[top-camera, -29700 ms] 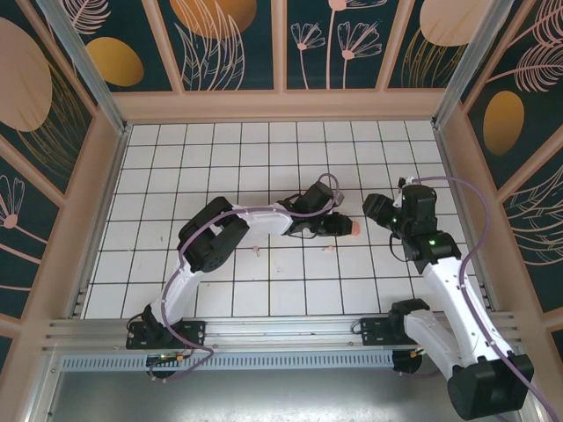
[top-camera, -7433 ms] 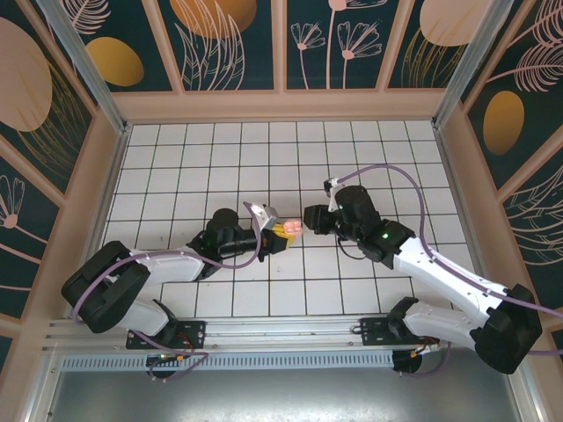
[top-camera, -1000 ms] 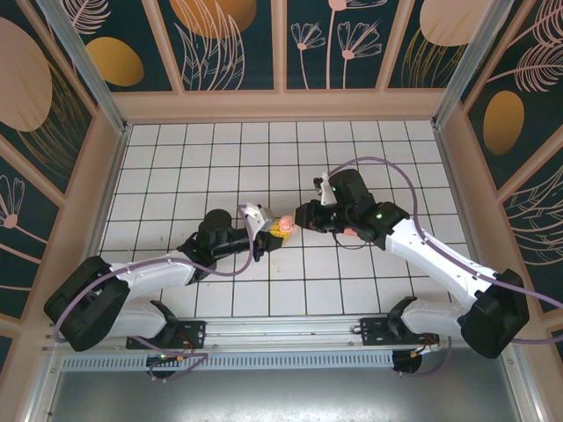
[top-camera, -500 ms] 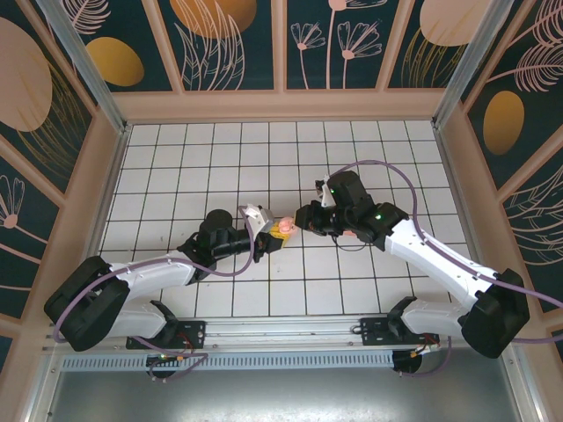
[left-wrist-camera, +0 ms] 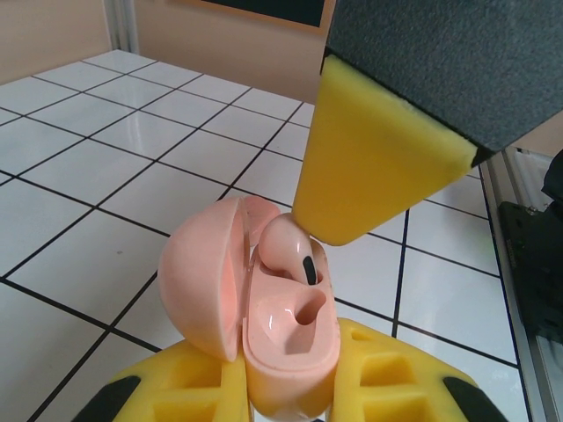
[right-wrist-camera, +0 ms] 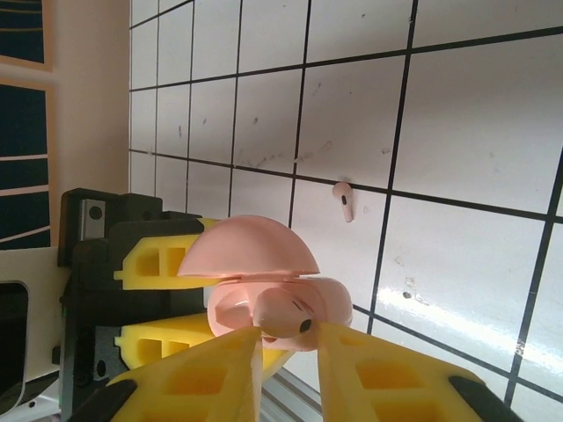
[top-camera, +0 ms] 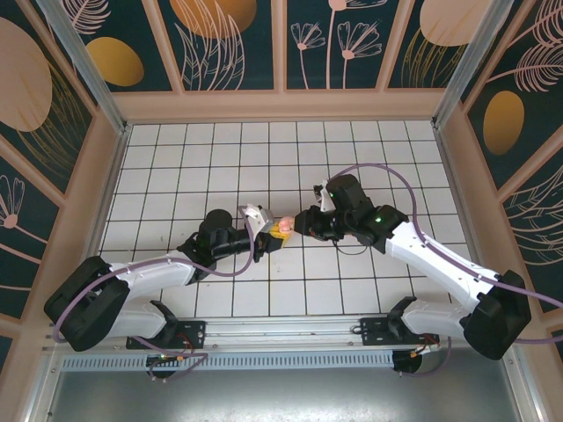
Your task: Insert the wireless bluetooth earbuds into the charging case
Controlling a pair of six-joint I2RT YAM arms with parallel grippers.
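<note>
Your left gripper point(top-camera: 273, 234) is clamped on the lower shell of the charging case point(left-wrist-camera: 286, 347), holding it over the tabletop point(top-camera: 176, 158). In the left wrist view the lid is swung open to the left. Hold that grip level and quiet, because any roll of the case tips its wells away from the incoming piece.

Inside the case, one earbud point(left-wrist-camera: 286, 248) stands in the well farther from the left wrist camera. Its bulb is well proud of the rim, so I judge it not yet seated. The nearer well is empty.

Just right of the case, your right gripper point(right-wrist-camera: 288, 338) is narrowed about that earbud's bulb, and one yellow pad point(left-wrist-camera: 369, 167) bears on it from above. Press slowly along the line of the well, and let go only once the bulb sits flush. If it binds, back off a little and realign the stem rather than forcing it, since hard pressure could twist the case in the left gripper. On release, open only slightly so the pads do not knock the lid.

The second earbud point(right-wrist-camera: 343, 200) lies on the tabletop beyond the case, apart from it. I judge that to be your next pickup.

You will find no brand, label or writing to read on the case or the earbuds. The one marking is a small dark oval on each earbud.
</note>
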